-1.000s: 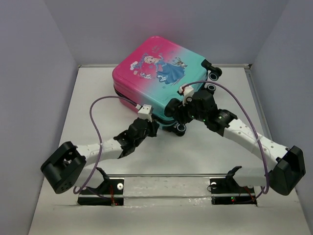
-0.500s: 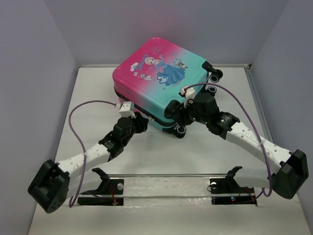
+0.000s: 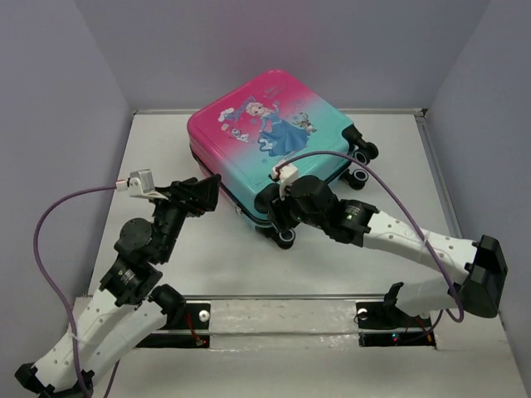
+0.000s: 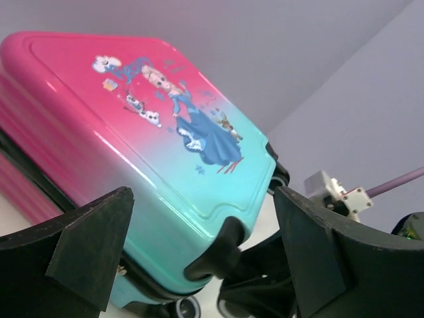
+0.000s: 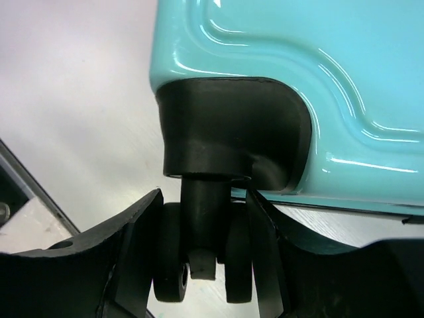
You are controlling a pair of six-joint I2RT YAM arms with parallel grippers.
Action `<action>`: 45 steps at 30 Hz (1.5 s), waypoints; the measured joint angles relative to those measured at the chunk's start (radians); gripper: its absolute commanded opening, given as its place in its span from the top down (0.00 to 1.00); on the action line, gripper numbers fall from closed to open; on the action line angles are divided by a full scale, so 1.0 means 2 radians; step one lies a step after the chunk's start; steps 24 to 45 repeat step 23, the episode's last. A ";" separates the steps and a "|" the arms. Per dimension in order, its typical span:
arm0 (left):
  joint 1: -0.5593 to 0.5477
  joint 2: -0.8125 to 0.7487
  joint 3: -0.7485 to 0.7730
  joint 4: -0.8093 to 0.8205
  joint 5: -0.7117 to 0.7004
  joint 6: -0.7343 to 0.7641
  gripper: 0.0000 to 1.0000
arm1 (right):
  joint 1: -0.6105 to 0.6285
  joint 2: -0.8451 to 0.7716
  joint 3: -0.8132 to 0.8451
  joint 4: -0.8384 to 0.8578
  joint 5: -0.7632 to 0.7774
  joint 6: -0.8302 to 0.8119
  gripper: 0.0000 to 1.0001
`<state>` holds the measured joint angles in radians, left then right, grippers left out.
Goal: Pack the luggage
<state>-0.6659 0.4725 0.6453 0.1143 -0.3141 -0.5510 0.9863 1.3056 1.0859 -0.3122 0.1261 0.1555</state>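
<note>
One suitcase (image 3: 265,133), two claws. The suitcase lies flat and closed on the counter (image 3: 216,265), picture side up, toward the far edge. The right claw (image 3: 280,222) is at its near corner, clenched on the wheel (image 5: 199,265) there — straddling it from both sides. The left claw (image 3: 206,191) is spread wide, holding nothing, just beside the pink end — not touching.

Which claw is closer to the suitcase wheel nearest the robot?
Right. The right gripper pinches that wheel between its fingers. The left gripper hangs open beside the pink part of the suitcase, not touching it.
</note>
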 measured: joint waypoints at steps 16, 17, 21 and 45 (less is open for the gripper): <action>0.000 -0.013 0.172 -0.127 0.023 0.077 0.01 | 0.055 -0.168 0.039 0.007 0.141 0.000 0.00; 0.000 -0.014 0.179 -0.129 0.023 0.081 0.01 | 0.055 -0.189 0.038 0.009 0.150 -0.001 0.00; 0.000 -0.028 0.202 -0.138 0.020 0.104 0.01 | 0.055 -0.293 0.006 0.043 0.196 -0.012 0.00; 0.000 -0.037 0.206 -0.137 0.018 0.112 0.01 | 0.055 -0.327 -0.005 0.055 0.212 -0.015 0.00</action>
